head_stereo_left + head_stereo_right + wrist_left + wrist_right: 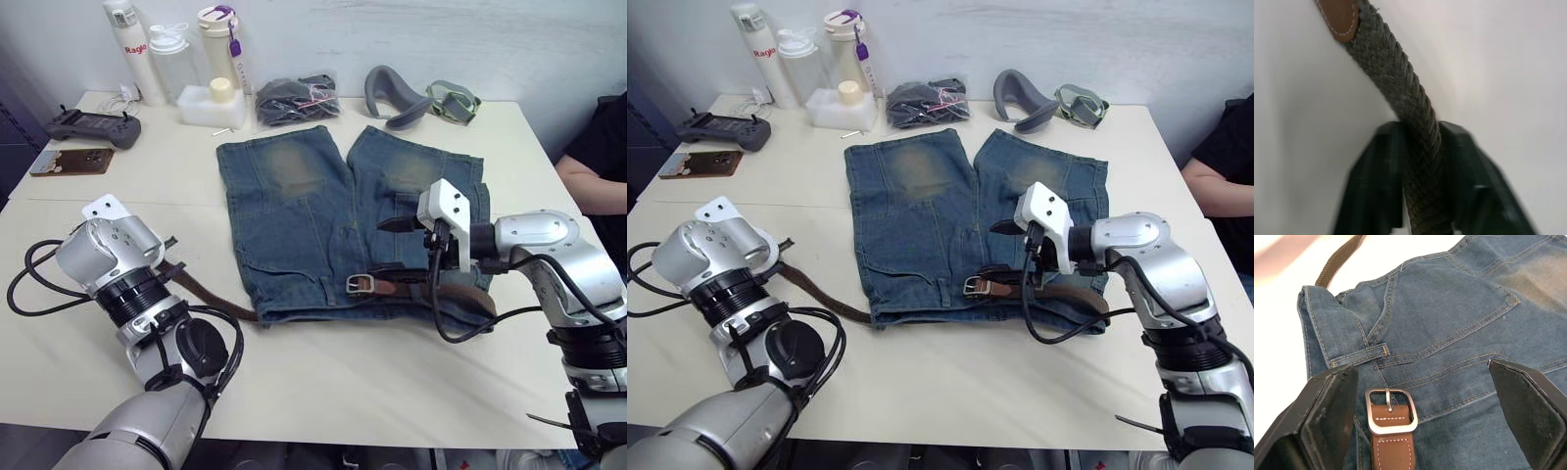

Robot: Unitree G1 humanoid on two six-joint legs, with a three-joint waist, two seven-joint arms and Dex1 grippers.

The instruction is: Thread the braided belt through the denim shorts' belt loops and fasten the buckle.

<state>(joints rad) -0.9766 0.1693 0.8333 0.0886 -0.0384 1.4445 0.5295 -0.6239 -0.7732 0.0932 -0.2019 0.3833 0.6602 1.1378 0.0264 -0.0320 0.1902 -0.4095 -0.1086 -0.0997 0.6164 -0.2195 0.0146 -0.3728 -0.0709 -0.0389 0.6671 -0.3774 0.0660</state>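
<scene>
— Belt (211,297) tail's between the closing fingers of our left claw (1420,161), beside the denim shorts (323,211) on the desk (392,377).

— Our right claw (1420,406) gapes empty over the buckle (1390,411). We judge it partly threaded, fastening left.

The shorts (333,220) lie flat at the middle of the table (392,372). The belt (220,302) lies along their near edge, its buckle (359,284) on the shorts, its free end trailing left onto the table.
</scene>
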